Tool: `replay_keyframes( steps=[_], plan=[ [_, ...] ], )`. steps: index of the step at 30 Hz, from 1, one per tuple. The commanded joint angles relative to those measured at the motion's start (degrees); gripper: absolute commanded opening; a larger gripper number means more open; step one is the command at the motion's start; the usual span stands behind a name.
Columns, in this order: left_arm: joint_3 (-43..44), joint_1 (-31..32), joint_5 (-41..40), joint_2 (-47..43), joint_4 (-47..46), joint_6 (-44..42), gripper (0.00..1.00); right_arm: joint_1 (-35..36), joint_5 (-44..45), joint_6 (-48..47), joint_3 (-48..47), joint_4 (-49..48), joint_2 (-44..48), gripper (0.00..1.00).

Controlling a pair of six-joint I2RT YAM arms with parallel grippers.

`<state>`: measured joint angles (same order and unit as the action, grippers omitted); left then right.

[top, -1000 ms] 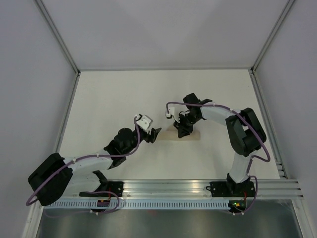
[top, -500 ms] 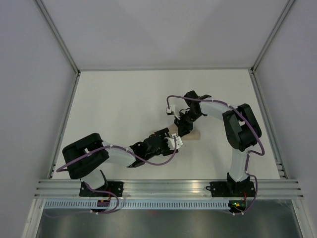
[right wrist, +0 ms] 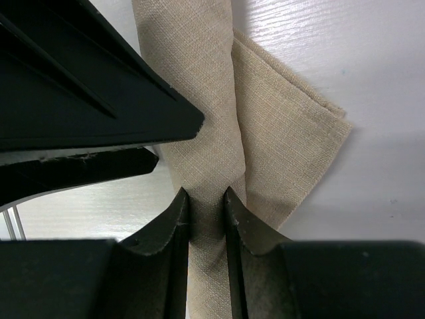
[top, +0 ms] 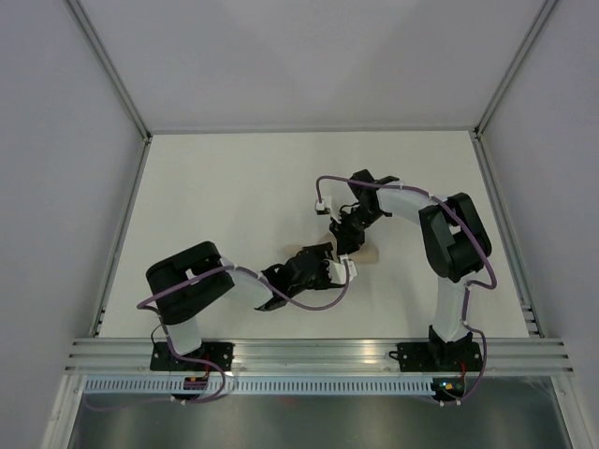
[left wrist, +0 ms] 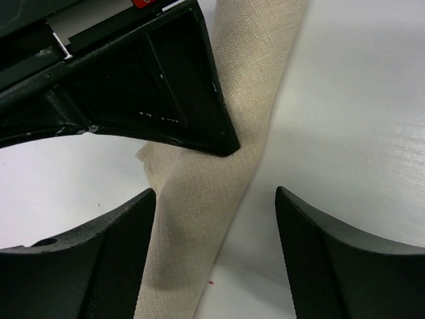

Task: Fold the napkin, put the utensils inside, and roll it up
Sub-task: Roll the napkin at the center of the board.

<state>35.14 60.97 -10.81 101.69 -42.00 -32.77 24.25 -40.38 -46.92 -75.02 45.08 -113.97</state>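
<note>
The beige napkin [top: 368, 253] lies rolled into a narrow tube on the white table, mostly hidden under both grippers in the top view. My right gripper [top: 344, 245] is shut on the napkin roll [right wrist: 207, 159], pinching it between both fingertips, with a flat flap of cloth spreading to the right. My left gripper [top: 329, 265] is open, its two fingers straddling the roll [left wrist: 219, 166], which lies against the left finger with a gap to the right finger. The right gripper's black fingers [left wrist: 166, 93] show just beyond. The fork is hidden.
The white table [top: 225, 196] is walled by grey panels, with a metal rail [top: 318, 354] along the near edge. The two arms crowd together at the table's centre.
My left arm has swung in from the left to the roll beside the right gripper, its base link turning. The right gripper has stayed on the napkin.
</note>
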Motion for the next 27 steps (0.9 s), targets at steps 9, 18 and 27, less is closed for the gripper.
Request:
replay_keyframes(
  steps=[9,18,27],
  plan=[
    [5.4,-2.5,6.2,2.9,9.5,0.0,0.49,-0.5,8.7,-3.4,2.2,-0.4,-6.5,0.05],
    [10.0,-3.8,12.1,4.2,19.1,2.3,0.14,-0.6,8.5,-2.9,1.8,0.3,-5.1,0.2],
    [13.3,-6.2,21.6,4.2,29.0,5.8,0.02,-1.1,7.7,2.5,3.2,-3.9,2.3,0.54]
  ],
)
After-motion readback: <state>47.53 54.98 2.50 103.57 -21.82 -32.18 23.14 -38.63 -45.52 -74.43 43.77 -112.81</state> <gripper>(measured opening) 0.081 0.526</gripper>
